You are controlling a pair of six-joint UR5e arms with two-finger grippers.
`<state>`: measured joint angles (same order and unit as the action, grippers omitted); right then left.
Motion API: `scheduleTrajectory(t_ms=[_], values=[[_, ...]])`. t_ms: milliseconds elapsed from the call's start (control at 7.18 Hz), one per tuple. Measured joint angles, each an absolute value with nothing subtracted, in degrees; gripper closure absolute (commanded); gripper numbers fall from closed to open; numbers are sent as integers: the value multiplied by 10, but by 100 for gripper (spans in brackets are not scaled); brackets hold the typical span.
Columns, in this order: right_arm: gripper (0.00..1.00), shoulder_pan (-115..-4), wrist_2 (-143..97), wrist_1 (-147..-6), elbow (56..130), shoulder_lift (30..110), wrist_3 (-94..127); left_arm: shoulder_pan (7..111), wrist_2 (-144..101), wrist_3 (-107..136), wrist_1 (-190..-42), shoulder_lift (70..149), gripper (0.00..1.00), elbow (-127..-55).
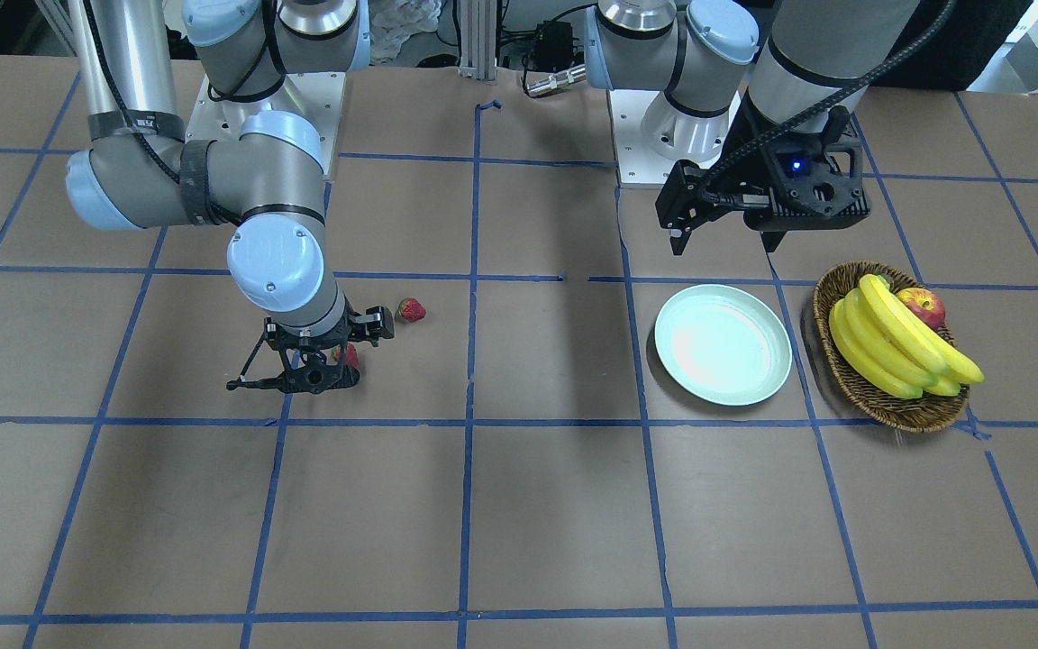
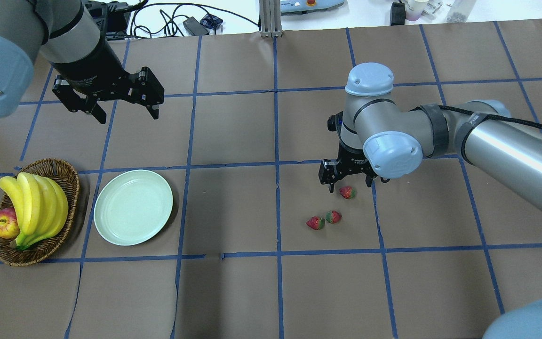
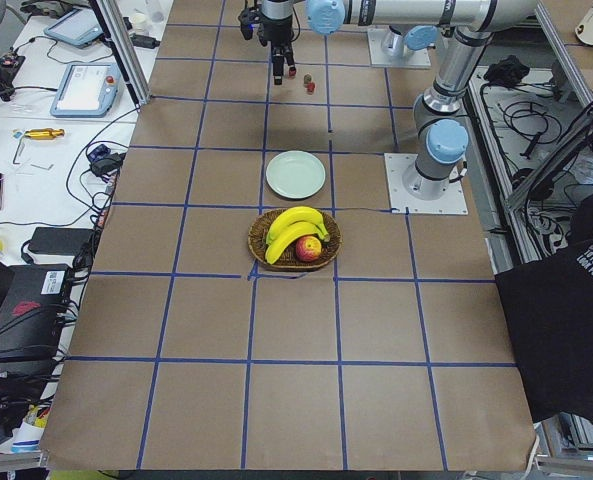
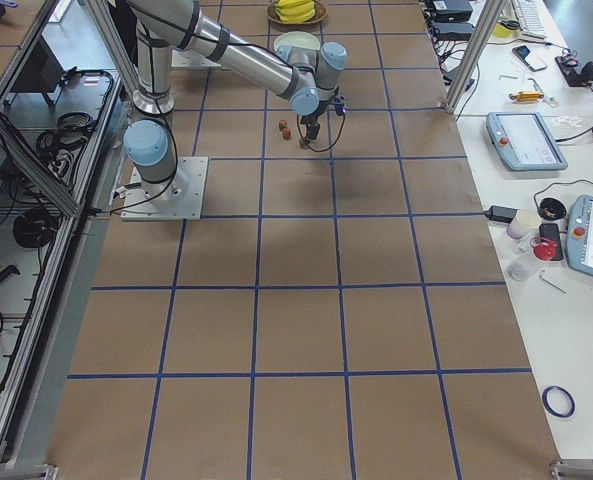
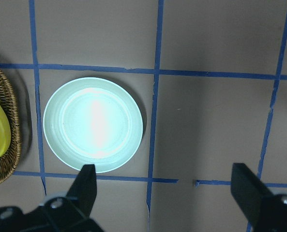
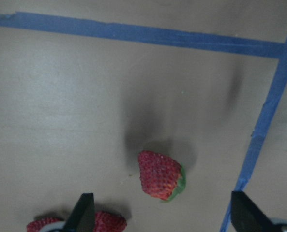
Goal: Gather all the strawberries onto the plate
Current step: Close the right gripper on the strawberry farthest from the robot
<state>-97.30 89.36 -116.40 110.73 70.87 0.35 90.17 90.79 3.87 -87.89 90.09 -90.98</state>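
Three strawberries lie on the brown table to the right of centre: one [image 2: 347, 191] right under my right gripper [image 2: 350, 186], two more [image 2: 333, 216] [image 2: 315, 222] side by side just nearer. The right gripper is open and low. In its wrist view one strawberry [image 6: 160, 175] sits on the table just ahead of the spread fingers [image 6: 83, 212]. The empty mint-green plate [image 2: 133, 207] lies far left. My left gripper [image 2: 126, 112] hangs open and empty above the table beyond the plate; its wrist view looks down on the plate [image 5: 93, 124].
A wicker basket [image 2: 66, 188] with bananas [image 2: 35, 205] and a red apple [image 2: 3, 223] stands left of the plate. Blue tape lines grid the table. The right arm's wrist [image 2: 388, 150] hangs over the table beside the berries.
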Motion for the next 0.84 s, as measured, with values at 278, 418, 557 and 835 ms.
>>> scheduleTrajectory(t_ms=[278, 418, 557, 835], values=[[16, -973, 897, -1194, 1135, 710, -2, 902, 908, 39, -879, 901, 0, -910], [20, -973, 898, -1198, 1137, 711, -6, 902, 908, 39, -879, 901, 0, -910], [15, -973, 898, -1201, 1138, 711, -8, 902, 908, 39, -879, 901, 0, -910], [13, -973, 898, -1214, 1138, 707, -8, 902, 908, 39, -879, 901, 0, -910]])
